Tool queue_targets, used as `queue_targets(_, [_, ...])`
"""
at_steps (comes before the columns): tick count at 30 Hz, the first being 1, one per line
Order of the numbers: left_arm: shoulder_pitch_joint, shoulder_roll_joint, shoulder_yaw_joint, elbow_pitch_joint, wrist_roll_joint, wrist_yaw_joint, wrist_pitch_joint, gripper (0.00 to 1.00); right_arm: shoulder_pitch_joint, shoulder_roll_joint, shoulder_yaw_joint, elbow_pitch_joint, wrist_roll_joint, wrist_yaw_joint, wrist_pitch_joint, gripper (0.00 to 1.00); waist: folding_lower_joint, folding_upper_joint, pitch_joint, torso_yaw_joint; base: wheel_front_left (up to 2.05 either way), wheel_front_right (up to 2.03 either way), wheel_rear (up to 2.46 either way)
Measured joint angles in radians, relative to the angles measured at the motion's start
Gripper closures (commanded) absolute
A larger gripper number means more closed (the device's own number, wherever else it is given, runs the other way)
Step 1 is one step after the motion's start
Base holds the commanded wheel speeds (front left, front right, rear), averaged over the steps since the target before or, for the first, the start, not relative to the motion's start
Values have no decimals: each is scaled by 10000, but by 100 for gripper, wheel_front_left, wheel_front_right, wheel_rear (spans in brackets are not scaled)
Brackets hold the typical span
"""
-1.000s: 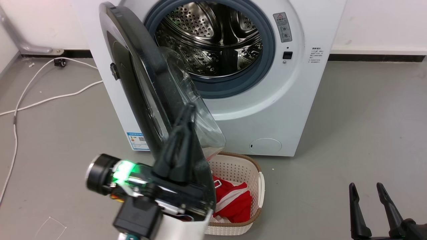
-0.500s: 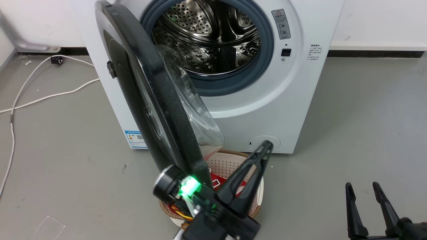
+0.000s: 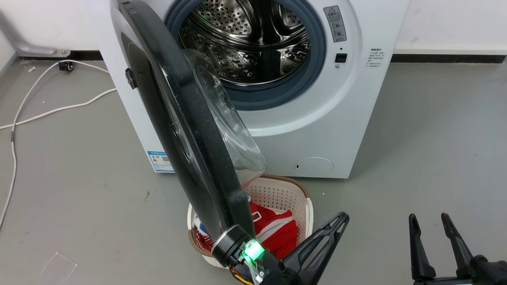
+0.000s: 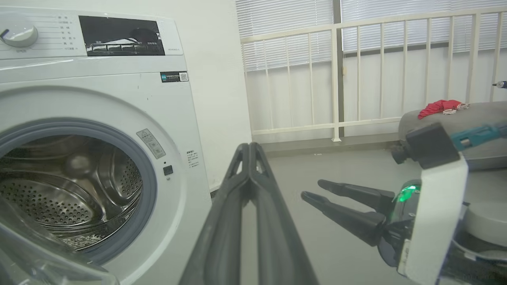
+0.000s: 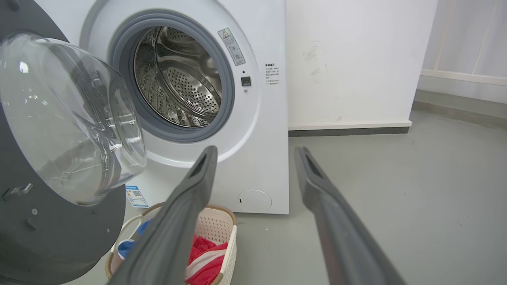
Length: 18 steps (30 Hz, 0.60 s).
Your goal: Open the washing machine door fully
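Note:
The white washing machine (image 3: pixel 317 130) stands with its steel drum (image 3: pixel 253 43) exposed. The washing machine door (image 3: pixel 190 130), a black disc with a clear glass bowl (image 3: pixel 225 130), is swung out towards me, roughly edge-on, its lower edge above the basket. My left gripper (image 3: pixel 344 217) is shut with nothing in it, low at the bottom centre, right of the door and apart from it. In the left wrist view its fingers (image 4: pixel 249 158) lie pressed together. My right gripper (image 3: pixel 428 217) stands open at the lower right, far from the door; its fingers (image 5: pixel 198 174) are spread wide.
A white laundry basket (image 3: pixel 285 194) with red cloth (image 3: pixel 277 233) sits on the grey floor right under the door. A white cable (image 3: pixel 23 114) trails across the floor at the left. A white railing (image 4: pixel 356 79) stands to the machine's right.
My left gripper has drawn back from in front of the door, moving down and right past the basket. The door holds about the same angle. The right gripper has stayed put.

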State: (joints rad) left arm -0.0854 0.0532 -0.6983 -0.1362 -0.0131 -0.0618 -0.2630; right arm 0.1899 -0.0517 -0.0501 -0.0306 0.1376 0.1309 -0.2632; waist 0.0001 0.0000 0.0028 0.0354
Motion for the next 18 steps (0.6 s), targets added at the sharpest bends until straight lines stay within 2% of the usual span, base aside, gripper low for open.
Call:
queue_targets(6, [279, 88, 88, 583, -92, 25, 0, 100, -17, 2, 33, 36, -44, 0, 0, 0, 0, 0, 94, -3, 0, 0, 0])
queue_targets(18, [393, 113, 1246, 1540, -460, 372, 0, 100, -151, 2, -4, 90, -54, 0, 0, 0, -1, 0, 325, 8, 0, 0, 0])
